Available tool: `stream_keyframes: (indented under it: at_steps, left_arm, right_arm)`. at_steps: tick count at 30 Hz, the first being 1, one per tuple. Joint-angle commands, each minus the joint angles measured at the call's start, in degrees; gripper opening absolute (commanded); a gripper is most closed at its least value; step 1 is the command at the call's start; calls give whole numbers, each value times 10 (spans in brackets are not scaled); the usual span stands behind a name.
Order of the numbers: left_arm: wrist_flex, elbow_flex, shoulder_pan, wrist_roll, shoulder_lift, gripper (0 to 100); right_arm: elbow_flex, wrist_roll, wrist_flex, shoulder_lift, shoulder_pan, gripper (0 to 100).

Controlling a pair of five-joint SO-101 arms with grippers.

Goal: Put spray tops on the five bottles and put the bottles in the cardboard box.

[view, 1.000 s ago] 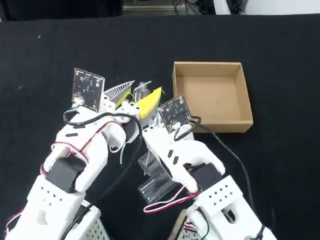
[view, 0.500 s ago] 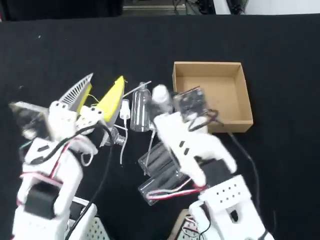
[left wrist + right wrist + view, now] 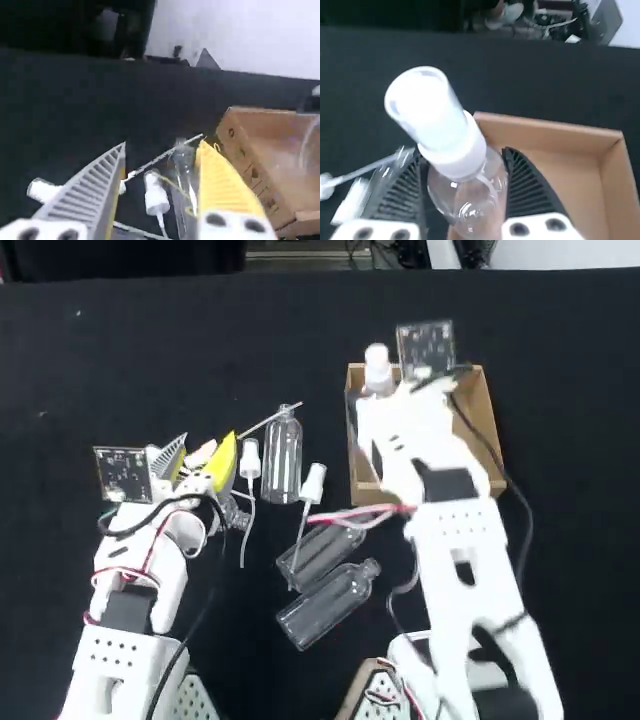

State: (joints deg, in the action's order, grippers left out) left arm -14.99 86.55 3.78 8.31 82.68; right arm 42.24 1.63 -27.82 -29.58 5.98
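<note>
My right gripper (image 3: 384, 400) is shut on a clear bottle (image 3: 465, 200) with a white spray top (image 3: 377, 368), held over the far-left corner of the cardboard box (image 3: 470, 435). In the right wrist view the spray top (image 3: 436, 117) sticks up between my black fingers (image 3: 530, 187), with the box (image 3: 560, 165) behind. My left gripper (image 3: 200, 452) is open, left of an uncapped bottle (image 3: 283, 455). The left wrist view shows a loose spray top (image 3: 155, 192) and that bottle (image 3: 182, 162) between the open fingers (image 3: 222, 187).
Two more uncapped bottles (image 3: 318, 552) (image 3: 330, 605) lie side by side near the table's front. Loose spray tops (image 3: 250, 458) (image 3: 313, 483) with long tubes lie beside the bottle at centre. Black table stretches wide to the left and behind the box.
My right arm swung the capped bottle from the table's middle over to the box. My left gripper drew back to the left.
</note>
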Motion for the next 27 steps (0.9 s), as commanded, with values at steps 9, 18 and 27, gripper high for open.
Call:
stream_keyframes:
  at_steps: [9, 18, 27]
  left_arm:
    - [25, 17, -1, 6, 6, 220]
    - [25, 17, -1, 6, 5, 220]
    - [25, 17, -1, 6, 3, 220]
  right_arm:
    - [-77, -3, 178, 179, -35, 11]
    - [-74, -103, 281, 251, -53, 11]
    - [-74, -103, 329, 300, -51, 11]
